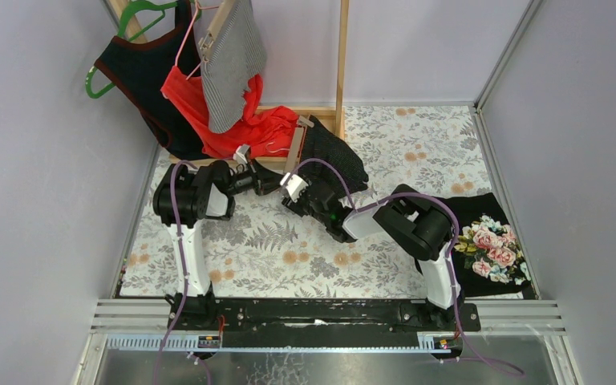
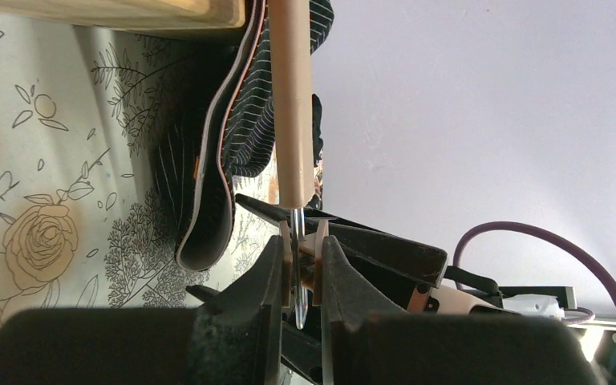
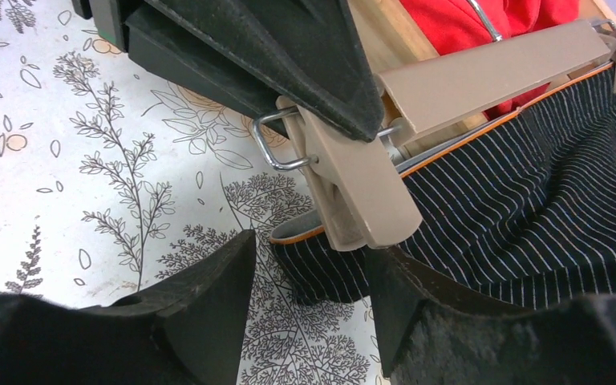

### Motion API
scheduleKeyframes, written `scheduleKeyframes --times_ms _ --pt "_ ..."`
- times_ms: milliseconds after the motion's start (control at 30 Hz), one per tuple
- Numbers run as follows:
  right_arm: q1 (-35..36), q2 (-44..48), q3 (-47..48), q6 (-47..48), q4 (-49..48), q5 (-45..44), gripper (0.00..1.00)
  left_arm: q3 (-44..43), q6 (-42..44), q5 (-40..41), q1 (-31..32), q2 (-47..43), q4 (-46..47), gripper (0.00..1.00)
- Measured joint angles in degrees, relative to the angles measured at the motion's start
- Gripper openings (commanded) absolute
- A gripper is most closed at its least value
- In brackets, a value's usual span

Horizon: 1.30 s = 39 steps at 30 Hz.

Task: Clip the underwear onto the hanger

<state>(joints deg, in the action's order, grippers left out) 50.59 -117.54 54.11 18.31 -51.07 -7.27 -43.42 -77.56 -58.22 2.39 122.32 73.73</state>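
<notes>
1. Underwear (image 1: 333,156) lies far-centre by the wooden rack (image 1: 341,56), hanger (image 1: 297,148) along its left edge.
2. Left wrist: left gripper (image 2: 298,277) is pinched tight on the hanger's end, prob. to steady it.
3. Right wrist: right gripper (image 3: 313,297) is part-open, holding nothing. We see it straddling the clip (image 3: 361,192) over the waistband, prob. to squeeze it.

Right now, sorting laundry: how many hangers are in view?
4: green hanger, pink hanger and tan hanger on the rack; clip hanger in the left claw. Others may be hidden.

Underwear (image 3: 529,200) partly beyond right edge
</notes>
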Motion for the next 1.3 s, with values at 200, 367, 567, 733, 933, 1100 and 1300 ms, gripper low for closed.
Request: scheduleKeyframes --times_ms 200,367,567,733,933,1100,1300 --pt "0.52 -0.04 0.85 0.90 1.66 -2.23 0.58 0.00 -0.37 -0.44 -0.46 0.00 0.09 0.00" --pt "0.57 -0.04 1.27 1.38 3.39 -3.41 0.57 0.00 -0.94 -0.55 -0.59 0.00 0.44 0.00" --pt "0.76 -0.48 3.26 1.88 5.88 -4.39 0.56 0.00 -1.40 -0.57 -0.61 0.00 0.83 0.00" --pt "0.81 -1.51 5.81 2.10 8.98 -5.46 0.56 0.00 -1.73 -0.59 -0.72 0.24 1.31 0.00" --pt "0.85 -1.73 7.08 2.08 12.44 -5.81 0.57 0.00 -2.32 -0.79 -1.07 0.63 1.64 0.00" --pt "0.85 -1.81 8.81 1.88 16.00 -6.47 0.59 0.00 -2.64 -0.87 -1.27 0.85 2.54 0.00" --pt "0.87 -2.64 10.84 1.33 18.86 -7.06 0.48 0.00 -3.37 -0.94 -1.33 1.46 3.28 0.00"
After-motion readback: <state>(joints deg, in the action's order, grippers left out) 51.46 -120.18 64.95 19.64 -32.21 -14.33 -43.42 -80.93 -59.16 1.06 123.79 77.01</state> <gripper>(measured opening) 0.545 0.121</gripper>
